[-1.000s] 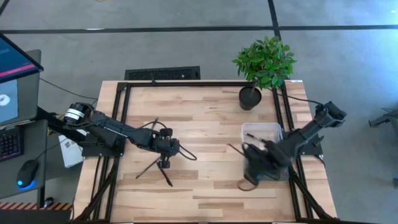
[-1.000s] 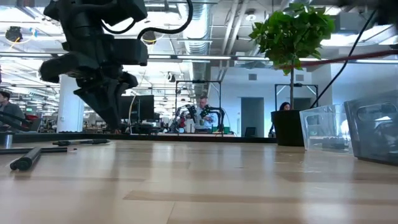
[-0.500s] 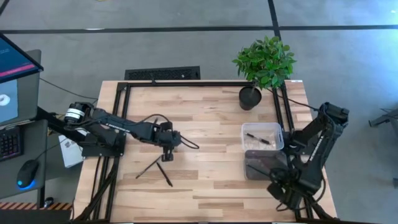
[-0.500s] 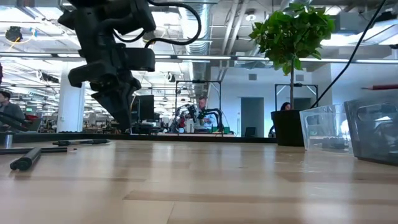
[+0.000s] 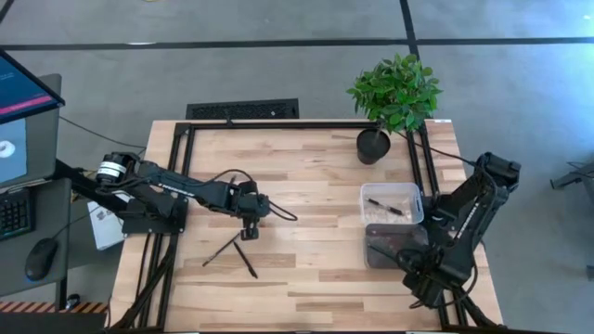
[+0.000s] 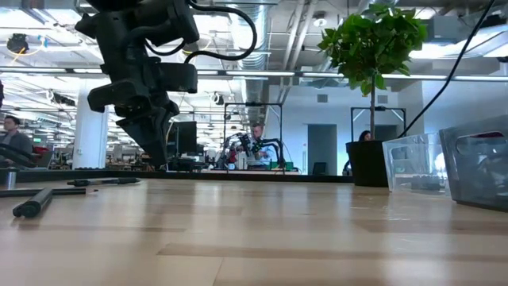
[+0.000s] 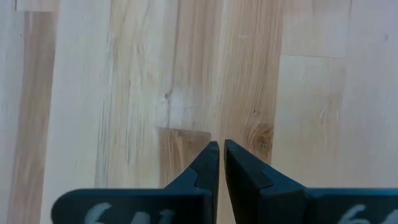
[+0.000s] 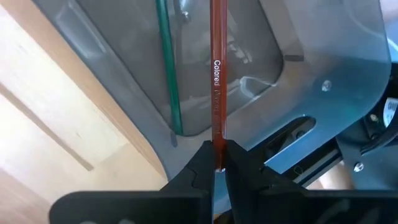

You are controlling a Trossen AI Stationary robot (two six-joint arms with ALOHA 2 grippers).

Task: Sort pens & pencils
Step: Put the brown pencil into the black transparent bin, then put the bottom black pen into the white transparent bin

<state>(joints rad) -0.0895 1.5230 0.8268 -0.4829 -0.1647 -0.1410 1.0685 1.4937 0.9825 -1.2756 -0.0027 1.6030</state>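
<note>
Two pens (image 5: 232, 252) lie crossed on the table (image 5: 306, 186), just beside the left gripper (image 5: 247, 231), clenched empty. Right gripper (image 8: 218, 167) pinches a red-brown pencil (image 8: 217, 81) over the dark bin (image 8: 292, 68), seemingly for dropping.

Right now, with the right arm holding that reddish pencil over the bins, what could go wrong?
The right gripper pinches the reddish-brown coloured pencil at its very end, so it might swing or slip. The pencil hangs over the dark clear plastic bin, near its rim, so a drop could land outside. The left gripper is shut above bare wooden table; the two crossed dark pens lie nearby and could be nudged.
</note>
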